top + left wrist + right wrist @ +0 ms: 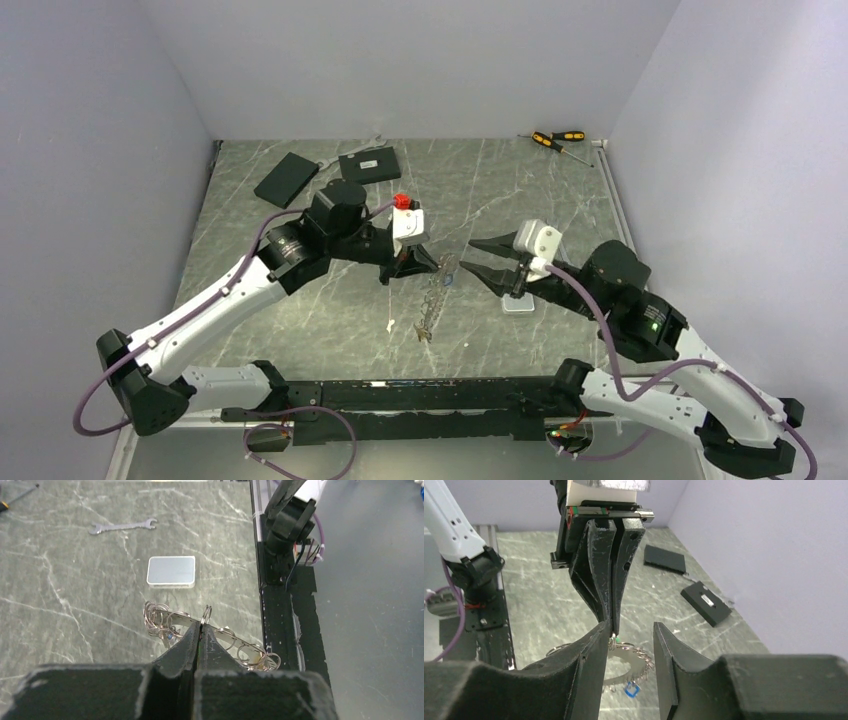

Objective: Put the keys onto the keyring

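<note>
The keyring (436, 295) is a grey metal ring with several small split rings along its rim, hanging on edge above the table's middle. My left gripper (432, 266) is shut on one small split ring (206, 615) at the keyring's top rim (235, 641). A blue key tag (171, 636) hangs from the ring, and also shows in the right wrist view (630, 690). A green bit (617, 639) shows at the left fingertips (610, 622). My right gripper (468, 256) is open and empty, its jaws pointing at the keyring (638, 666) from the right, not touching it.
A white-edged grey pad (517, 305) lies under the right gripper. Two flat black boxes (286, 178) (368, 165) and a wrench (122, 526) lie at the back left, screwdrivers (556, 140) at the back right. A small pale piece (388, 325) lies near the front.
</note>
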Motion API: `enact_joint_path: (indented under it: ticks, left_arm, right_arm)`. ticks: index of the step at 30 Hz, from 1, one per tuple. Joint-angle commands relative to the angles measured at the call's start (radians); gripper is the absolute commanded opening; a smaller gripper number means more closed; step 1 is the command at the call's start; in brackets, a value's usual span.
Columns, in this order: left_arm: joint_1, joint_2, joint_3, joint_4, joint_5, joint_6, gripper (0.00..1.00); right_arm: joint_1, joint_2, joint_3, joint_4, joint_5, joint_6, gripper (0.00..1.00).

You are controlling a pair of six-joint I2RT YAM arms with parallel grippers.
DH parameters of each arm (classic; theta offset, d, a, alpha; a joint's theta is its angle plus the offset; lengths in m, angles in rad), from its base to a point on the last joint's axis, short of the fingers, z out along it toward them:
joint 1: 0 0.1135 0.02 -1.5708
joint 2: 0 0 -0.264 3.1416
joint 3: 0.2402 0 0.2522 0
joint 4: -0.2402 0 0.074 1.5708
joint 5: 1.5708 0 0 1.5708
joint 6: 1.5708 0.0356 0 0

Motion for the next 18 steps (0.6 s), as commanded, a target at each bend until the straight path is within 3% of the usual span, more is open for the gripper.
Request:
enact_joint_path:
  ticks: [1, 10, 18]
  left_arm:
    - [0.001, 0.018, 0.073, -0.063, -0.016, 0.082, 0.0]
    - [0.001, 0.041, 0.085, -0.074, -0.023, 0.089, 0.0]
    - [0.001, 0.032, 0.068, -0.065, -0.024, 0.089, 0.0]
  right_arm:
    - [0.001, 0.093, 0.081, -0.193, 0.045, -0.072, 0.41]
    - [0.001, 0.222, 0.112, -0.205, -0.022, -0.074, 0.41]
    - [0.001, 0.264, 0.103, -0.155, -0.044, -0.068, 0.31]
